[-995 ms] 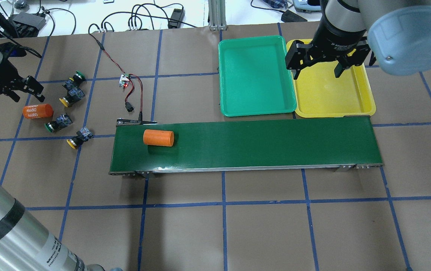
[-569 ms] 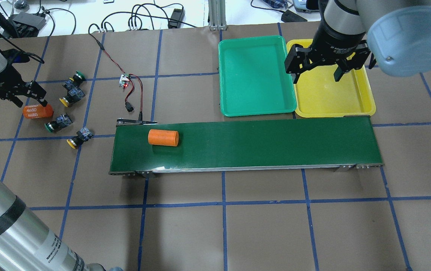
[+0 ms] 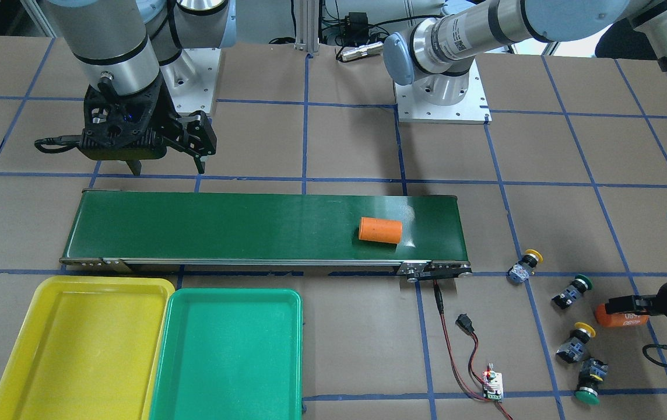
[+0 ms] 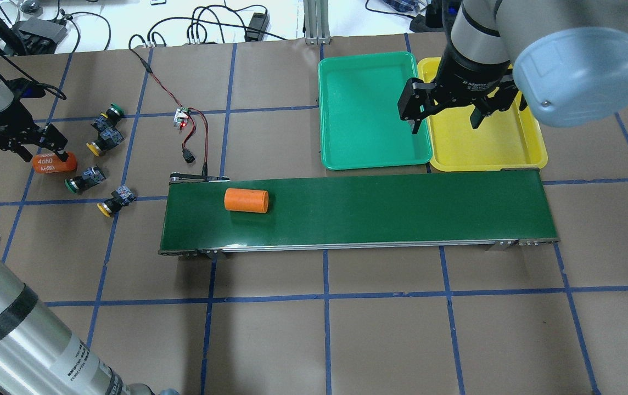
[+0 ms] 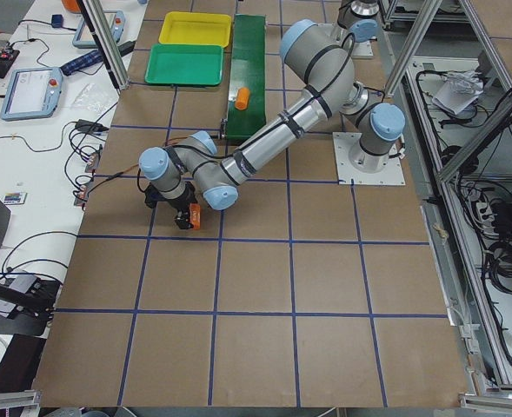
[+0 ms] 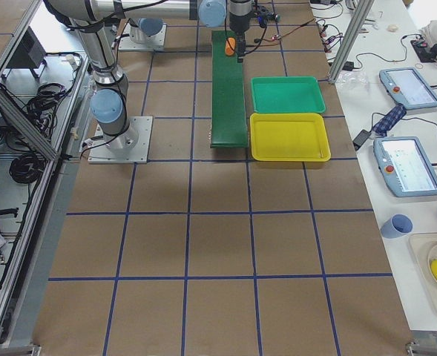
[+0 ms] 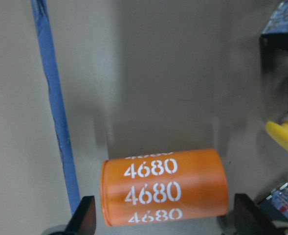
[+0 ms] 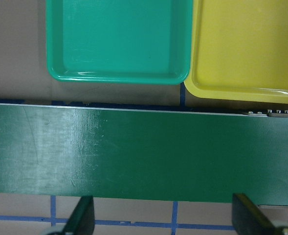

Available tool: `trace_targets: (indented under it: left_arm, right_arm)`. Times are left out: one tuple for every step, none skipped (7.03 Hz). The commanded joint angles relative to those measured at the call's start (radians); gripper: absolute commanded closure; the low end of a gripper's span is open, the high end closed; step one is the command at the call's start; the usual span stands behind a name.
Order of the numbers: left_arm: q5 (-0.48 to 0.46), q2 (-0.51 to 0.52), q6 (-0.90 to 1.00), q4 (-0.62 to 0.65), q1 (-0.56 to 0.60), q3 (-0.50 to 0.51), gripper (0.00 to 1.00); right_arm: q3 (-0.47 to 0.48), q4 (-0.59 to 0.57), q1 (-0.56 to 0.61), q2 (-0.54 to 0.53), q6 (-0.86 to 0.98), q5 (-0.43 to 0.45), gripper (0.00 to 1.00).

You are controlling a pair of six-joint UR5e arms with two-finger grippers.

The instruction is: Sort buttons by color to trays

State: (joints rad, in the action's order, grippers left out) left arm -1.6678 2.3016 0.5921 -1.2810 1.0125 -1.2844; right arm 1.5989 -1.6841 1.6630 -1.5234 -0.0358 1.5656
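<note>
Several buttons lie at the table's left end: a green-capped one [image 4: 112, 113], a yellow-capped one [image 4: 102, 140], a second green one [image 4: 84, 180] and a second yellow one [image 4: 115, 200]. My left gripper [image 4: 31, 147] stands open just left of them. In the left wrist view its fingers [image 7: 87, 218] flank an orange cylinder marked 4680 [image 7: 166, 188]. My right gripper [image 4: 446, 120] hangs open and holds nothing, high over the right part of the green belt. Both trays hold nothing.
A long dark green conveyor belt [image 4: 380, 211] lies in front of the trays, with a plain orange cylinder [image 4: 246, 200] on its left part. A small circuit board with red and black wires [image 4: 183, 118] lies behind the belt's left end.
My left gripper has dropped down over the 4680 cylinder. The orange cylinder on the belt has travelled right. My right gripper has shifted left.
</note>
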Motion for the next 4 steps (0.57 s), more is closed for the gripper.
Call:
trace_targets:
  left_arm:
    - [0.0,0.015,0.0,0.0,0.0,-0.003,0.0]
    - [0.0,0.024,0.0,0.0,0.0,0.0,0.0]
    - [0.0,0.029,0.0,0.0,0.0,0.003,0.0]
    - [0.002,0.029,0.0,-0.001,0.0,0.007,0.49]
  right_arm:
    - [-0.014,0.058,-0.012,0.002,0.005,0.004,0.0]
    - [-0.022,0.06,-0.017,-0.001,0.004,0.019,0.0]
    - [-0.025,0.064,-0.022,-0.004,-0.007,0.019,0.0]
    - [-0.027,0.087,-0.026,-0.006,0.005,0.016,0.0]
